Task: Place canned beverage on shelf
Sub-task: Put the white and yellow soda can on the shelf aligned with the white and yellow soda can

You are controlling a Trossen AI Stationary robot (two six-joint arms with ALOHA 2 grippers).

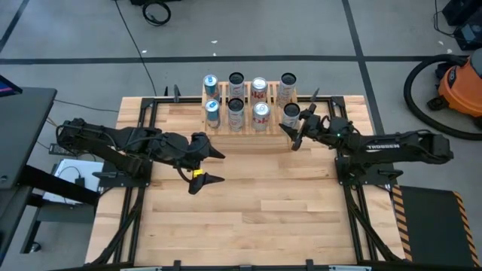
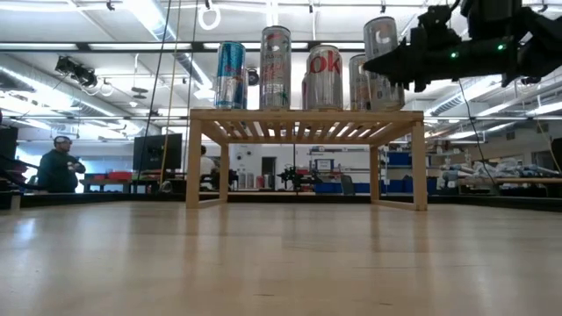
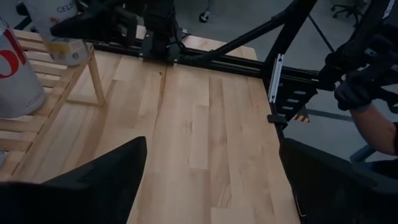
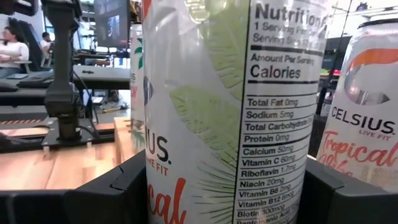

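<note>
Between the right gripper's (image 4: 217, 186) clenched fingers — a Celsius can (image 4: 230, 106) (at the shelf's (image 1: 252, 139) right end).

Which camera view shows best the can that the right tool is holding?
The right wrist view: the can fills it, label readable. The high view shows its top; the low view its upper part; the left wrist view its base.
</note>
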